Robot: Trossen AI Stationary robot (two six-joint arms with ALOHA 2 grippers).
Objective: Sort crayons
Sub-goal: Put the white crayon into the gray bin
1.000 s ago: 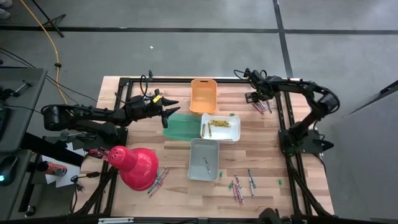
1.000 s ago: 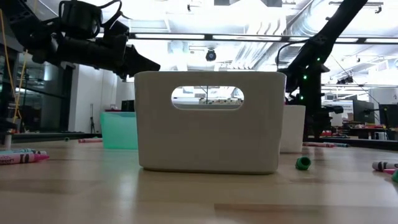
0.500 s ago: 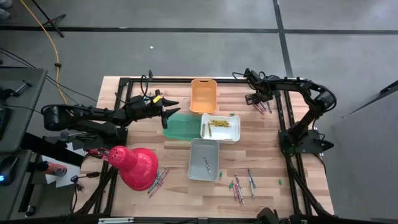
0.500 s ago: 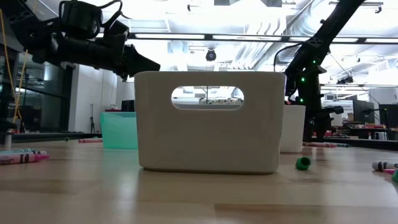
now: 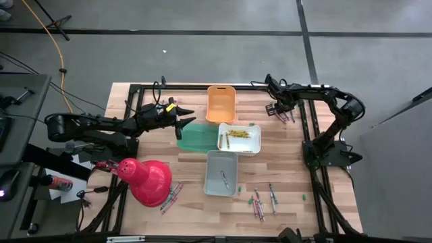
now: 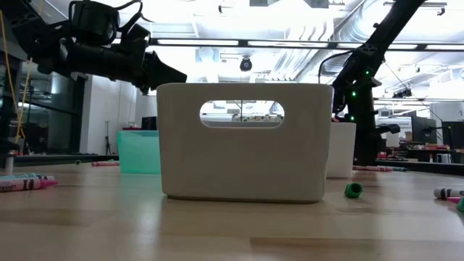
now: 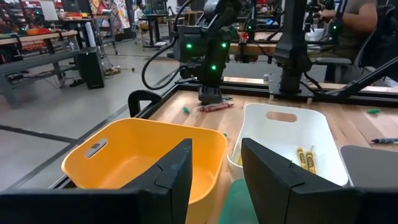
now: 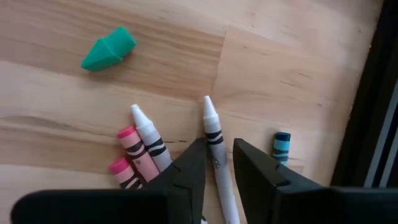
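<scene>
At the table's far right, my right gripper (image 5: 278, 109) points steeply down over a small cluster of crayons (image 5: 283, 115). It is closing on a white crayon (image 8: 214, 134). Beside that one lie another white crayon (image 8: 149, 134), two pink ones (image 8: 138, 152) and a blue one (image 8: 281, 146), all flat on the wood. My left gripper (image 5: 185, 116) hovers level and open above the green bin (image 5: 198, 137), nothing between its fingers (image 7: 168, 180). Yellow crayons (image 5: 236, 133) lie in the white bin (image 5: 255, 143). My right gripper has the white crayon's wrapped body (image 8: 216, 155), just behind the pointed tip, between its two fingers (image 8: 186, 165), not yet pinched. The fingers come steeply from above, one on either long side. The crayon lies flat on the table, and its tip (image 8: 207, 102) pokes out past the fingertips.
An orange bin (image 5: 221, 102) stands at the far middle and a grey bin (image 5: 214, 177) with one crayon sits nearer. Loose crayons lie near the front (image 5: 260, 199) and beside a red lamp shade (image 5: 145, 179). A green chunk (image 8: 109, 51) lies near the cluster. A black frame rail (image 5: 302, 121) edges the table.
My right arm has shifted a little over the far-right crayon cluster, its wrist turning slightly. My left arm has kept still.
</scene>
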